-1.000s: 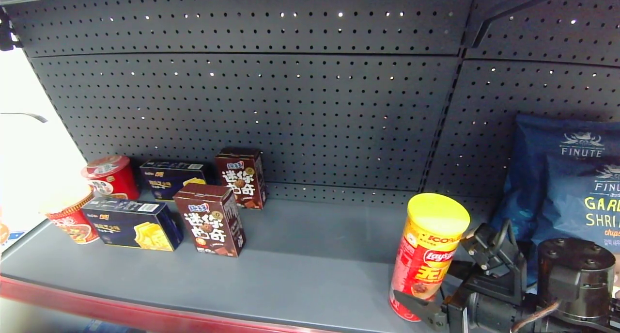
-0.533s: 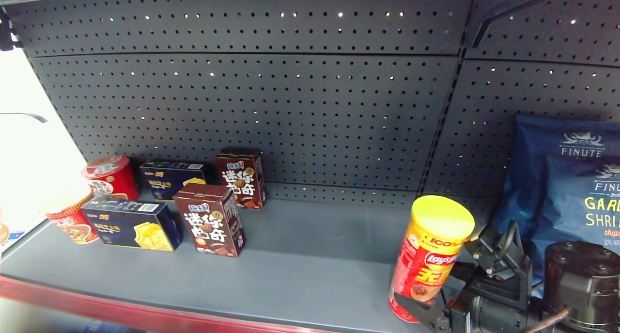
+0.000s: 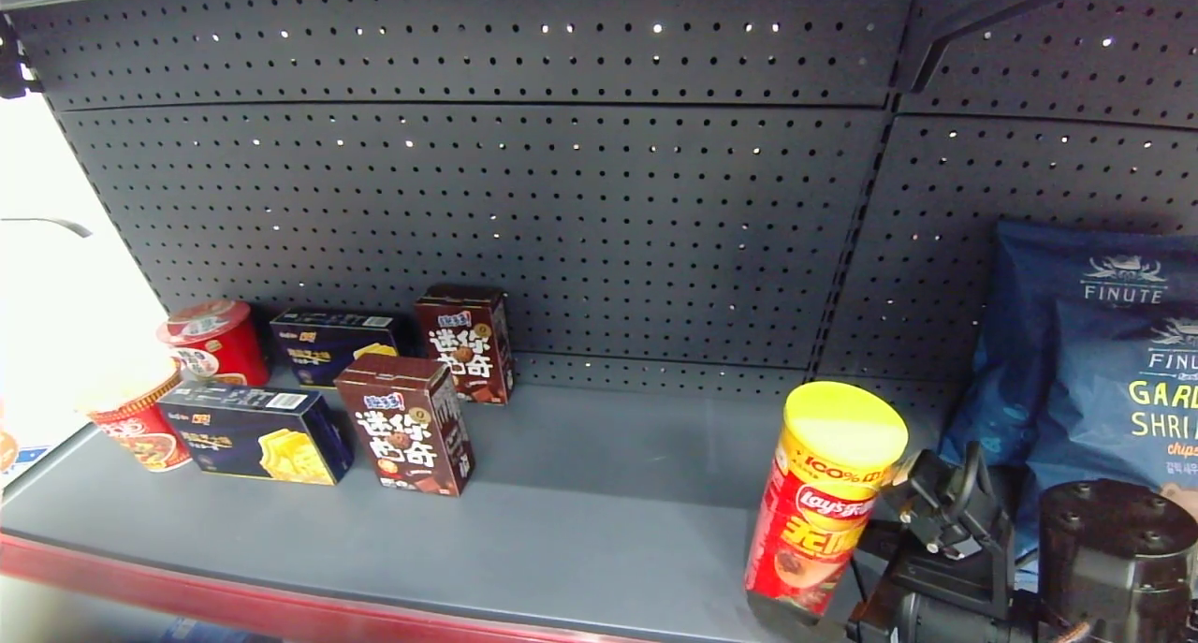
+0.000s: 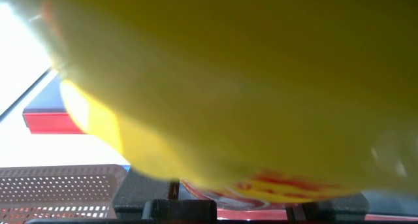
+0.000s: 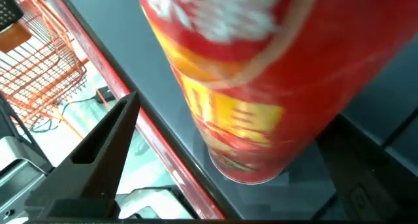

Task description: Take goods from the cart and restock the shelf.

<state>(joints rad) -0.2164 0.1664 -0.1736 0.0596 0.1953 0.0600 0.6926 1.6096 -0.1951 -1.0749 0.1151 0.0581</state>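
Orange cart [image 5: 39,61] stands below the shelf [image 3: 580,521], past the tilted can [image 3: 824,493]

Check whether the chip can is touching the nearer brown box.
Apart. The head view shows the chip can far to the right of the nearer brown box, with a wide strip of bare shelf between them.

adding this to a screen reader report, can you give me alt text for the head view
A tilted red and yellow chip can is at the right of a dark shelf, the right gripper at its base. Blue snack bags sit to its right; boxes and noodle cups line the left.
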